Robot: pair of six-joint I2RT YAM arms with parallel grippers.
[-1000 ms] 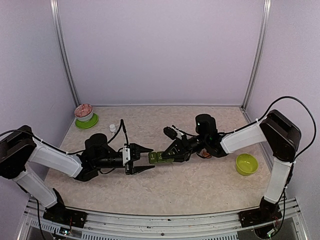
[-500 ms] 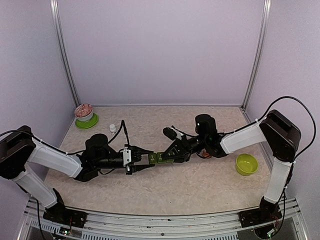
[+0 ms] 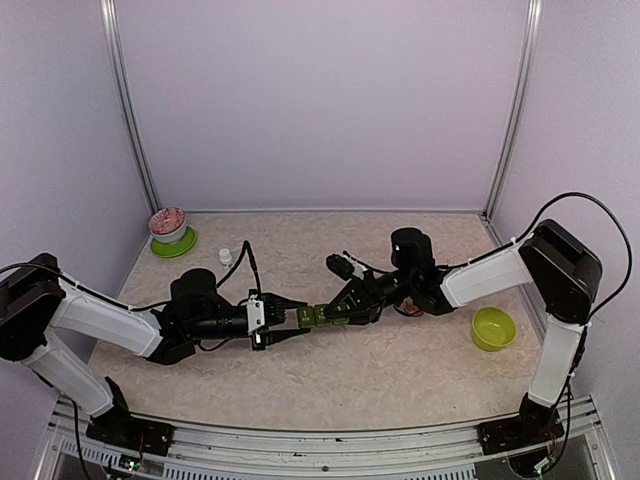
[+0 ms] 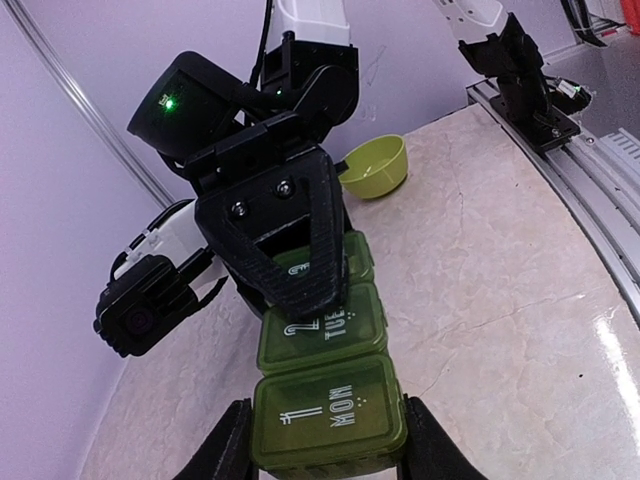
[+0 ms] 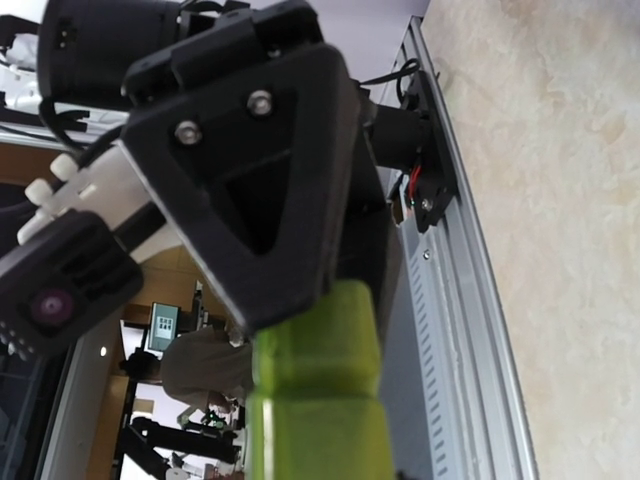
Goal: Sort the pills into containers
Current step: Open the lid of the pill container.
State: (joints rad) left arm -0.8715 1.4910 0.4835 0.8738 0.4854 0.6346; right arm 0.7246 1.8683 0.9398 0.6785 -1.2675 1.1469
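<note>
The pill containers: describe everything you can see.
The containers are a translucent green plastic strip of three joined square compartments, lids shut, marked 1 MON, 2 TUE, third mark covered. It is level at the table centre, between the arms. The right gripper is shut on the third compartment; the left gripper flanks the MON end, contact unclear.

The containers (image 4: 322,385), a green three-compartment strip with shut lids marked MON and TUE, are midway across the table (image 3: 400,385).

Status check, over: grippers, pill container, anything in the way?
Right gripper shut on container strip, far end. Left gripper straddles MON end, contact unclear. Lime bowl well aside.
</note>
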